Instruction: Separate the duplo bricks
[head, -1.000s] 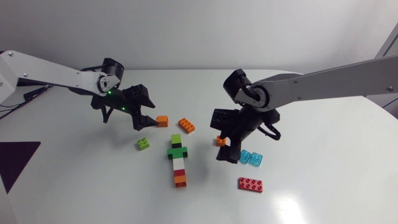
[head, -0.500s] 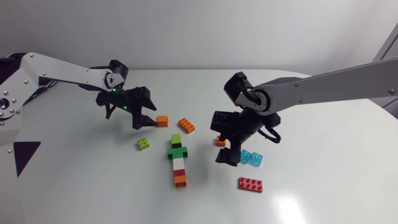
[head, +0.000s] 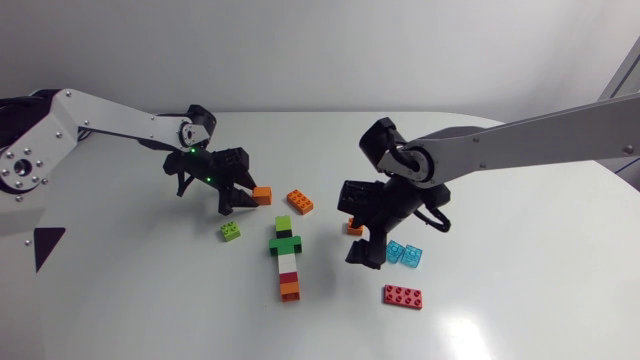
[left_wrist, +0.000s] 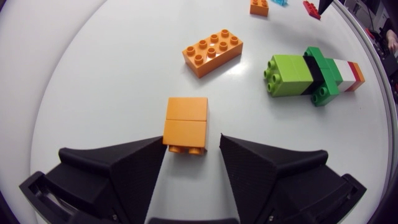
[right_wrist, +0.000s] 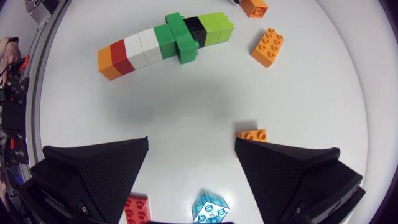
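White round table (head: 520, 200); glossy top; bright glare patch near front edge

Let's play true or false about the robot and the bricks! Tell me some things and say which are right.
1. The long stack of bricks lies flat on the table between the two arms. True.
2. The right gripper is holding the red brick. False: its fingers are open with nothing in them, and the red brick lies on the table.
3. A small orange brick sits between the open fingers of the left gripper. True.
4. The blue bricks are clicked onto the stack of bricks. False: they lie apart from it, near the right gripper.
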